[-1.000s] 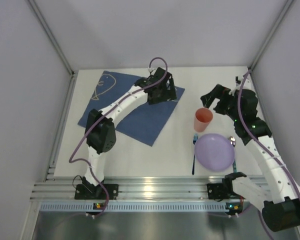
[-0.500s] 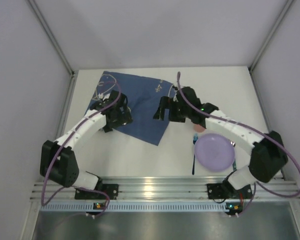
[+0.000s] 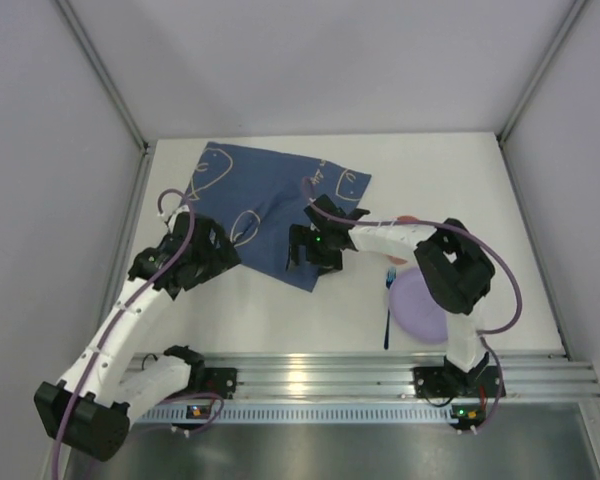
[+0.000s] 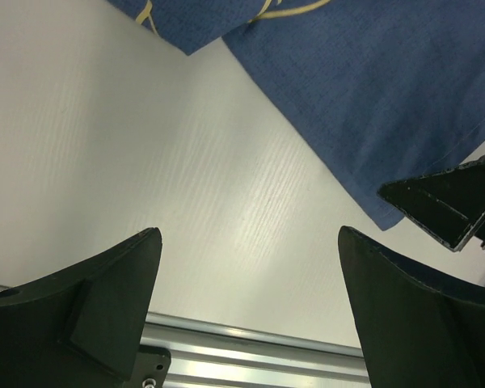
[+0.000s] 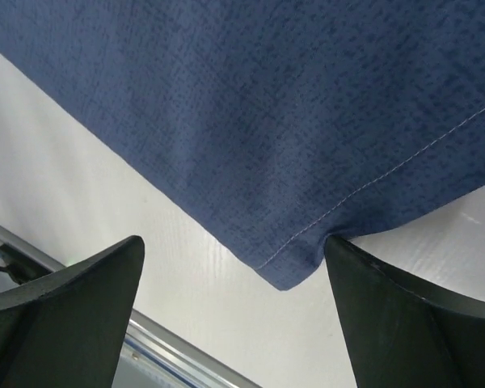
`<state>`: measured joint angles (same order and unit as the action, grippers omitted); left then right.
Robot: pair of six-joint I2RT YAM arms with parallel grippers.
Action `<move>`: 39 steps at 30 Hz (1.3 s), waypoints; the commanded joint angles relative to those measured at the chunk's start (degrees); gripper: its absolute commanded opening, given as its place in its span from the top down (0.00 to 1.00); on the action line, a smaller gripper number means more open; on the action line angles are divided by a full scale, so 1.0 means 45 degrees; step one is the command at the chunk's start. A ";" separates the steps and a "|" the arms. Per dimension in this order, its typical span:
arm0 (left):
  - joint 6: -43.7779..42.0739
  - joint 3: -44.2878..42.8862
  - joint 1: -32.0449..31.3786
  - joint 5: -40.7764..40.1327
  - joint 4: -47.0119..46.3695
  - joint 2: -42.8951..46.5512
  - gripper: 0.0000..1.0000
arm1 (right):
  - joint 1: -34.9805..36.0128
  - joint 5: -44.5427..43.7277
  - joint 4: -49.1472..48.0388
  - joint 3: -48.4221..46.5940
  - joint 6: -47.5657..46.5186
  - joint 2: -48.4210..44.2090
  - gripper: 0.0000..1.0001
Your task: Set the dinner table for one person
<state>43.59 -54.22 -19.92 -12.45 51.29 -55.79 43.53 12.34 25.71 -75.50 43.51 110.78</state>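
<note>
The white dinner table holds a dark blue cloth mat with pale line drawings, lying rumpled at the back left. My right gripper is open just above the mat's near corner. In the right wrist view that corner lies between the spread fingers and my right gripper holds nothing. My left gripper is open and empty at the mat's left edge. In the left wrist view my left gripper is over bare table, with the mat beyond it.
A purple plate lies at the front right, partly under the right arm. A blue fork lies to its left. An orange cup is mostly hidden behind the arm. A metal rail runs along the near edge.
The right arm swung left from the cup to the mat's near corner. The left arm drew back toward the near left. The mat now lies rumpled, with more drawings showing.
</note>
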 commanded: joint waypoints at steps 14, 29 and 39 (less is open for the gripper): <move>0.0449 0.0778 0.0091 -0.0125 0.1084 0.1715 0.05 | -0.1408 -0.4378 0.4317 -0.0468 -0.1738 -0.2247 1.00; 0.0313 0.0642 0.0091 0.0890 -0.0693 0.0036 0.07 | -0.2740 -0.4541 0.6200 -0.1638 -0.2870 -0.4891 0.35; 0.0274 0.0954 0.0072 0.1048 -0.1980 -0.1194 0.07 | -0.3109 -0.6607 0.7938 -0.4295 -0.4139 -0.5497 0.12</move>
<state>45.10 -50.65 -19.81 -8.16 47.62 -58.94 30.44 -12.47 57.34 -91.13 27.99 89.67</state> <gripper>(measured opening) 0.928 0.867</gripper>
